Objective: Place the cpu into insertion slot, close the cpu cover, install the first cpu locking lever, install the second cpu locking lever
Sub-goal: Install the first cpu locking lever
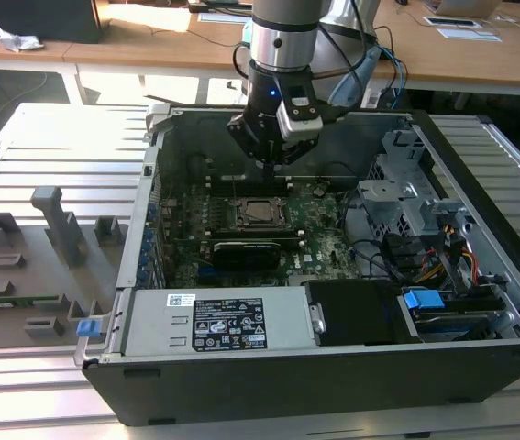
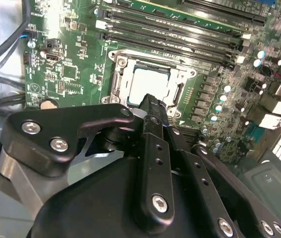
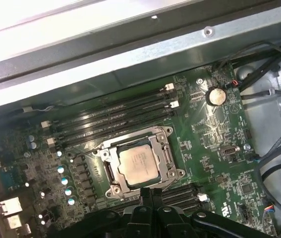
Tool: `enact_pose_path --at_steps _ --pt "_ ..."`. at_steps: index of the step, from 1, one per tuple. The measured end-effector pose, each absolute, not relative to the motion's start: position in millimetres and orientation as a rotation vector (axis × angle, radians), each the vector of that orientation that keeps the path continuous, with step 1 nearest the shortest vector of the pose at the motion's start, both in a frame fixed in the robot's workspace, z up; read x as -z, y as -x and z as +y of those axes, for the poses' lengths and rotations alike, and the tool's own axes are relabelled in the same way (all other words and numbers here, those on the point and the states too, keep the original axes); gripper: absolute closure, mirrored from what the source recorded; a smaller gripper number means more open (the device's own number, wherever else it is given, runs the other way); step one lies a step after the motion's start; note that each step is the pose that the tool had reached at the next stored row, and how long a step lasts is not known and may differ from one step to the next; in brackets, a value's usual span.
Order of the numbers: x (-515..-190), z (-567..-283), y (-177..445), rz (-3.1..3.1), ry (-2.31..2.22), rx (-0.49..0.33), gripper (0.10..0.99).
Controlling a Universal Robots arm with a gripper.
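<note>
Fingers (image 3: 145,198) pressed together, black gripper (image 3: 150,190) hovers over silvery square cpu (image 3: 138,161) under its metal-frame cover (image 3: 167,157); latching likely needs slow, straight pressure.

Silver-grey arm (image 1: 282,32), black jaws (silver screws (image 2: 30,127)), blue light (image 1: 272,91)

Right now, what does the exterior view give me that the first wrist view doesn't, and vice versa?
Exterior view adds the whole open computer case, the arm above it and a grey fixture tray at the exterior view's left. First wrist view adds the coin battery and the white clips on the memory slots. Both show the cpu seated in the insertion slot, the cpu cover around it, and the gripper close beside, fingers together.
</note>
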State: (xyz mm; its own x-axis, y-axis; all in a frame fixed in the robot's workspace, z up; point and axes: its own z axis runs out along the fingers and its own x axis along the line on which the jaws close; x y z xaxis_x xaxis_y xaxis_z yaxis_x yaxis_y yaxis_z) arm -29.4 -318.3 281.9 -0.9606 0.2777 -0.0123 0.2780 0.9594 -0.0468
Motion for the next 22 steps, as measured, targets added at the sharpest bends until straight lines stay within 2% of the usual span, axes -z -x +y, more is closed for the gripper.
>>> enact_pose_path --at_steps 22 --pt "-281.9 -318.3 29.4 3.128 0.034 0.073 0.98"
